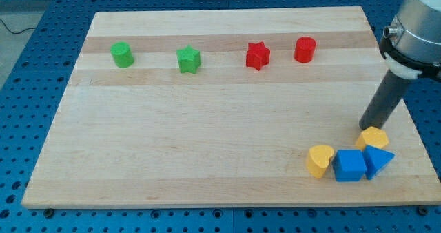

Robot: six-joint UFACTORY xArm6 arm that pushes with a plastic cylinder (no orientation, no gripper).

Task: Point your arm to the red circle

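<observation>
The red circle point(304, 49) stands near the view's top right on the wooden board point(207, 123), just right of a red star point(258, 55). My tip point(363, 127) rests at the view's lower right, touching or almost touching the top of a yellow block point(373, 137). The tip is well below and to the right of the red circle, far apart from it.
A green star point(188, 59) and a green round block point(122, 54) stand along the top left. A yellow heart point(320, 159), a blue cube point(350, 165) and a blue triangle point(377, 160) cluster at the lower right, under the tip.
</observation>
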